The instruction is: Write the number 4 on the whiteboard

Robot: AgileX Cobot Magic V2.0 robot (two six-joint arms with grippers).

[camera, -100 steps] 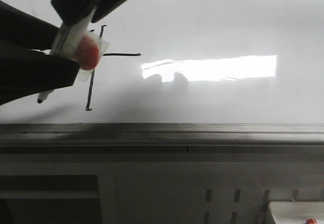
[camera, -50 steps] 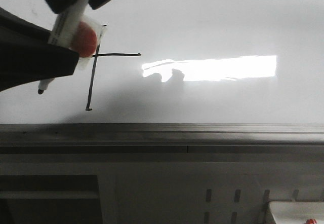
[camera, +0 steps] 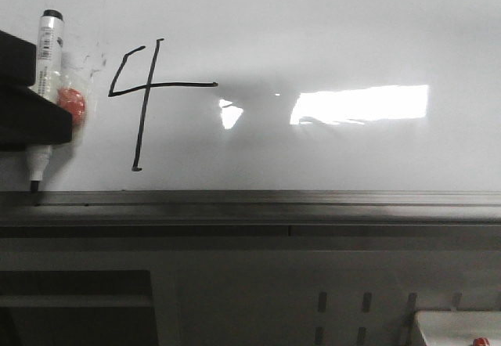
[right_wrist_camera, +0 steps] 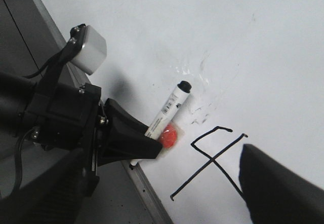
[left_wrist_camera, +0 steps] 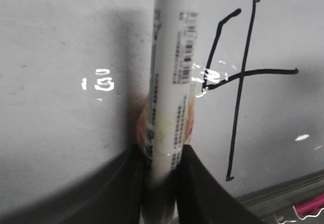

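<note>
I see no container holding anything from here; the only box-like thing is a white tray corner (camera: pixel 458 326) at the lower right of the front view, with a bit of red in it that I can't identify. On the whiteboard (camera: pixel 329 33) the number 4 (camera: pixel 145 95) stands finished toward the left side, its long stem ending just above the grey edge rail (camera: pixel 258 201). My left gripper (right_wrist_camera: pixel 134 145) is clamped on the marker (camera: pixel 45 88), which stands nearly upright just left of the digit, black tip down at the rail. An orange-red blob (camera: pixel 72 102) sits against the marker barrel. Faint grey smudges (camera: pixel 92 58) lie between marker and digit. My right gripper's fingers (right_wrist_camera: pixel 283 183) are spread apart, holding nothing, one overlapping the digit in its wrist view.
</note>
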